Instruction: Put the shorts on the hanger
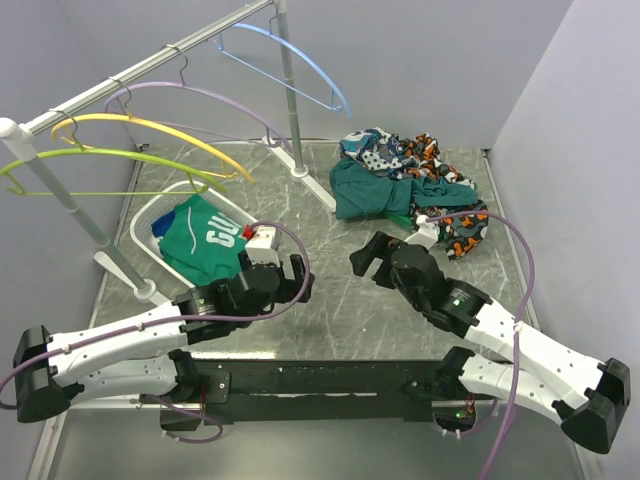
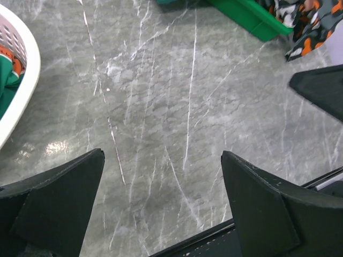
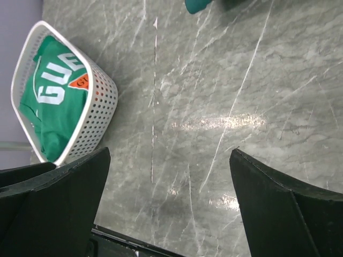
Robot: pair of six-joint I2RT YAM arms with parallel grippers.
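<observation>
R arm (image 1: pixel 480 320) & L arm (image 1: pixel 130 345) are both hovering low over the grey surface (image 1: pixel 330 310), jaws spread wide, gripping nothing. The shorts (image 1: pixel 365 190) are lying bunched at far right, touching the patterned clothes (image 1: pixel 400 152), almost straight beyond the R jaws. The L jaws are sitting further off, by the basket (image 1: pixel 148 222). Shorts' long axis is running approx left-right. The hanger (image 1: pixel 300 55) is hanging far-left of them. R arm is prob. nearer.

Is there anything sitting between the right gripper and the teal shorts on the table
Nothing visible. Only bare marble table lies between the open right gripper and the shorts. The orange-blue patterned clothes lie on the pile's far and right sides, out of the path.
</observation>
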